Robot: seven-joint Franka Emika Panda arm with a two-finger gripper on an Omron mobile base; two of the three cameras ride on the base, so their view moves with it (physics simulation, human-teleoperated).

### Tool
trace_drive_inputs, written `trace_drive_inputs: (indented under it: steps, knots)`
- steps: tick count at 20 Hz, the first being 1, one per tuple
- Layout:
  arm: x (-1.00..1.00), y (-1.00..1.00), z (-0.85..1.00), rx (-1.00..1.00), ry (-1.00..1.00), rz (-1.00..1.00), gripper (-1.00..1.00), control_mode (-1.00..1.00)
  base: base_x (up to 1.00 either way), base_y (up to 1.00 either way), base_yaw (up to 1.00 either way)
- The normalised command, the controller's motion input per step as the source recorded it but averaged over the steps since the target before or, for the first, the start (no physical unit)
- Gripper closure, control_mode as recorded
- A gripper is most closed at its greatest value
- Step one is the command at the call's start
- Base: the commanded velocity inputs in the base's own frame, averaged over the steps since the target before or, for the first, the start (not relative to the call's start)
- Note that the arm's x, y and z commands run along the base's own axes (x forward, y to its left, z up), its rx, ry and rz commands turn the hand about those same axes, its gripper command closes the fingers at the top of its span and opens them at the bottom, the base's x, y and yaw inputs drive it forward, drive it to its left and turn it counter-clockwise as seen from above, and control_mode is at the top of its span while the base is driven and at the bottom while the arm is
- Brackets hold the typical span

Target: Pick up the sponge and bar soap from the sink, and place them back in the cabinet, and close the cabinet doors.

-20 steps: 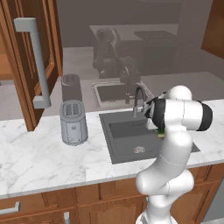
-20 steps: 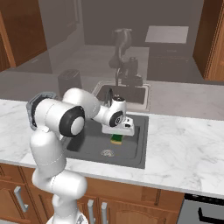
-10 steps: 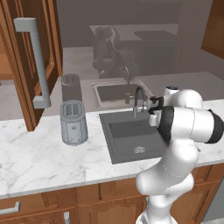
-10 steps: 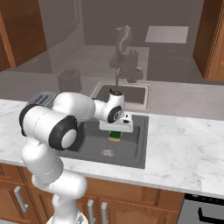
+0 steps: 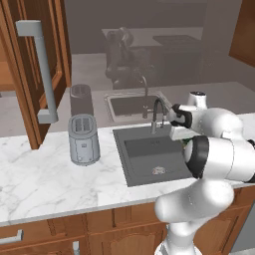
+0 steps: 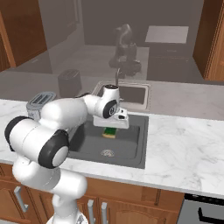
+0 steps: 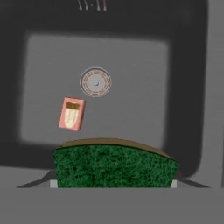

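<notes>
In the hand view the sponge [image 7: 116,168], dark green on top, sits close in front of the camera between my fingers and hides their tips. My gripper [image 6: 112,127] is shut on the sponge [image 6: 110,132], holding it above the floor of the sink [image 6: 131,151]. Far below it, the bar soap [image 7: 71,113], cream with pinkish edges, lies flat on the sink floor beside the round drain [image 7: 95,82]. A cabinet door [image 5: 55,60] stands open at the left, its long grey handle [image 5: 37,69] facing the room.
A metal toaster [image 5: 83,138] stands on the marble counter left of the sink [image 5: 130,172]. The curved faucet [image 5: 158,112] rises at the sink's back rim, close to my hand. My arm's bulky elbow [image 5: 224,157] hangs over the counter's right front.
My hand has risen a little over the sink with the sponge in it, and the arm's elbow has swung to a new posture. The bar soap has not moved.
</notes>
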Motion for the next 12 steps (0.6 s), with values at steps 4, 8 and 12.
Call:
trace_drive_inputs:
  steps: [4,8,12]
  knots:
    - [-0.34,0.21,0.30,0.00,0.00,0.00,1.00,-1.00,0.00,0.00,0.00]
    - [-0.36,0.24,0.29,0.00,0.00,0.00,1.00,-1.00,0.00,0.00,0.00]
    - [-0.39,0.26,0.24,0.00,0.00,0.00,1.00,-1.00,0.00,0.00,0.00]
